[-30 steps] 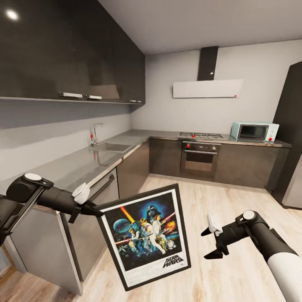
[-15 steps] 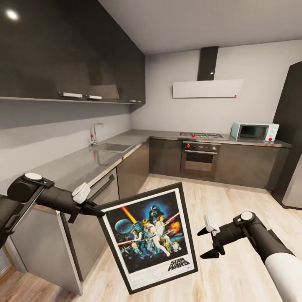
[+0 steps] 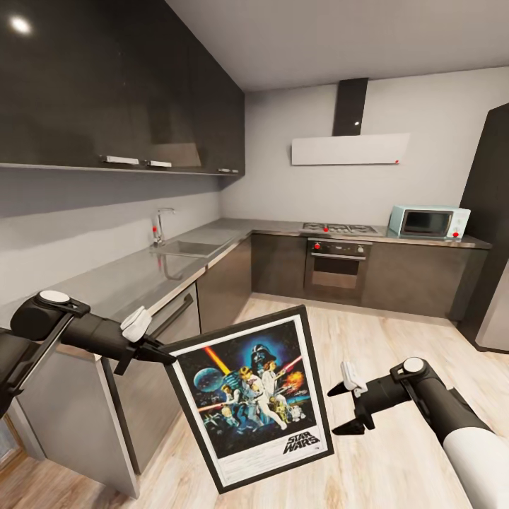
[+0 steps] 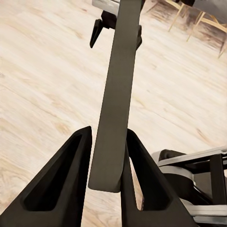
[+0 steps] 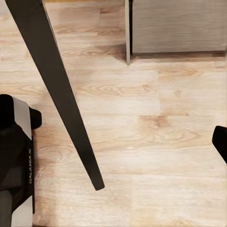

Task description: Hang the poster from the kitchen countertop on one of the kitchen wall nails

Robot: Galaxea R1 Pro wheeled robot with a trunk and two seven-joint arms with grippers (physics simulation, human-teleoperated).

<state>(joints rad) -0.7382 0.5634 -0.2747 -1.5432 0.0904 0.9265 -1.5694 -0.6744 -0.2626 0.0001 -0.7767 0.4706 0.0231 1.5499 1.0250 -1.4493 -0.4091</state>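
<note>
The left gripper [image 3: 161,355] is closed on the poster [image 3: 251,396] and pinches the upper left corner of its black frame. The poster hangs in the air over the wooden floor [image 3: 396,353], in front of the robot, tilted so that its top leans to the left. Its picture side faces the head camera. In the left wrist view the frame edge [image 4: 116,99] runs straight out between the two black fingers [image 4: 64,179], which press on it from both sides.

The right gripper [image 3: 341,408] stands open, its two fingers spread apart. It is just beside the right edge of the poster, near the lower half, but it does not touch it. In the right wrist view the poster [image 5: 56,90] shows as a dark slanted bar over the floor.

The kitchen countertop [image 3: 141,272] is behind and to the left of the poster, with the sink [image 3: 182,248] set in it. The poster is off the countertop.
</note>
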